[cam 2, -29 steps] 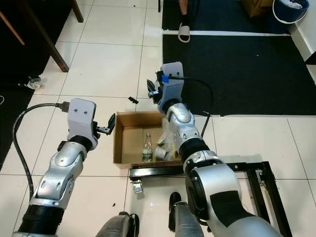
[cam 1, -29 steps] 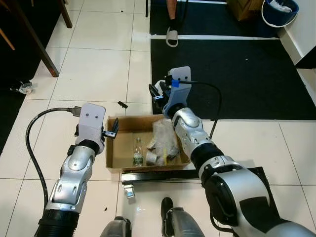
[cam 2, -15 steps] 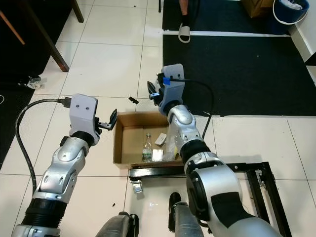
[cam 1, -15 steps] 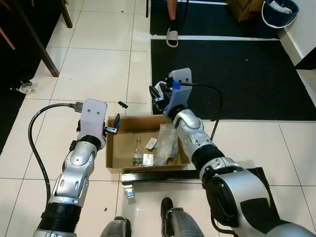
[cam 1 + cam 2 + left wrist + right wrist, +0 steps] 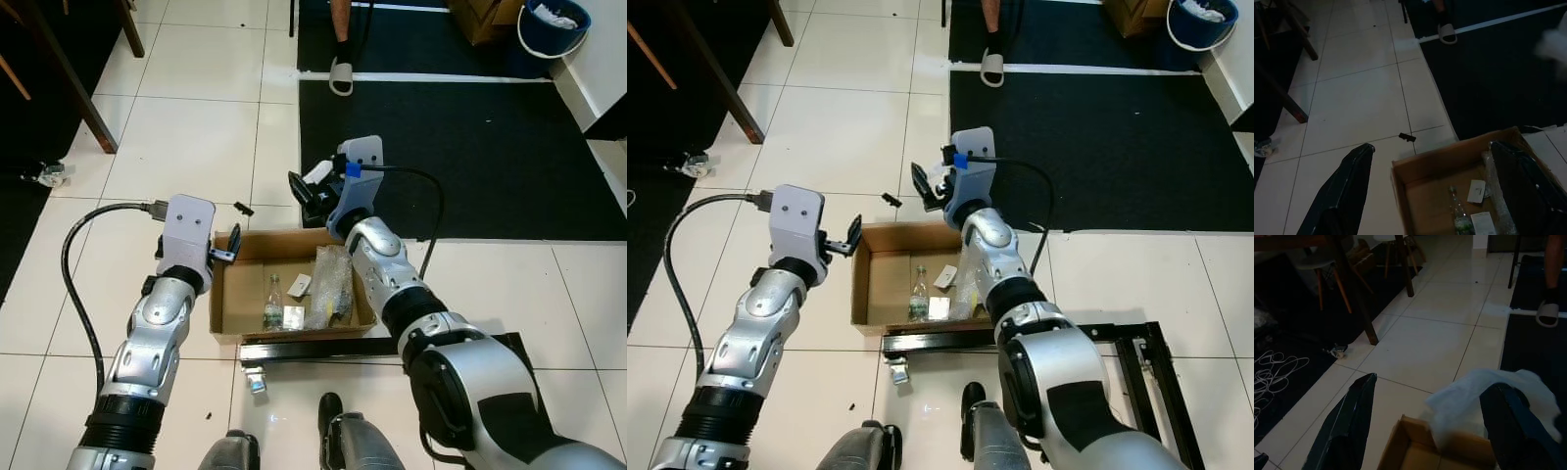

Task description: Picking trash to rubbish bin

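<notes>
Two pincers over one cardboard box, which serves as my rubbish bin on the white tile floor. Right pincer: poised above the box's far rim, fingers spread; the right wrist view shows a white crumpled tissue between them, and I cannot tell whether it is gripped or lying loose on the rim. Left pincer: released, empty, hovering just beside the box's far-left corner. Box contents: one small plastic bottle, two paper scraps, one clear plastic wrapper against the right wall. Risk, first item: the tissue sits at the far edge rather than over the middle, so I judge it could drop outside onto the tile or the black mat. Risk, second item: my right forearm crosses low over the box and could nudge the wrapper or shove the light box askew. Remaining litter: one small dark scrap on the tile beyond the box; one crumpled piece well apart to the left, near a wooden furniture leg. Obstructions: a black metal frame with a caster touching the box's near side, beside my feet; a person's sandalled foot and a blue bucket far off.
</notes>
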